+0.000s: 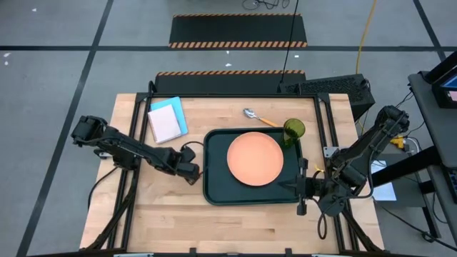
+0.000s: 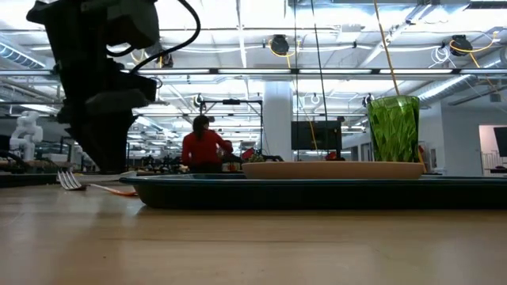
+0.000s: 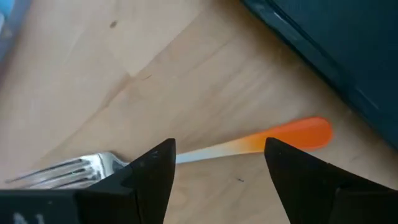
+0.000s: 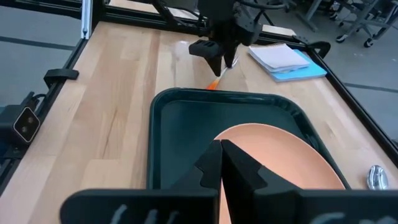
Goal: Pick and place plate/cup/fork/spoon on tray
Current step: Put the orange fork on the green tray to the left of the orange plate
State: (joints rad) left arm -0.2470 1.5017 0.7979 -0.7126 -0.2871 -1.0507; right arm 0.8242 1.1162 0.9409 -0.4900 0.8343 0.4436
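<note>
The fork (image 3: 249, 144) lies flat on the table just left of the tray (image 1: 214, 187), with its orange handle end toward the tray. It also shows in the low view (image 2: 87, 184). My left gripper (image 3: 219, 155) is open just above it, the fingers lined up along its handle, pointing down. I see no touch. The salmon plate (image 1: 255, 158) lies on the tray. The green cup (image 1: 293, 130) stands at the tray's far right corner. The spoon (image 1: 257, 116) lies on the table beyond the tray. My right gripper (image 4: 221, 163) is shut and empty at the tray's near right corner.
A blue and white notebook (image 1: 168, 119) lies at the table's far left. Bare wood lies along the table's near edge (image 1: 235, 225). A person in red (image 2: 202, 149) stands far behind the table.
</note>
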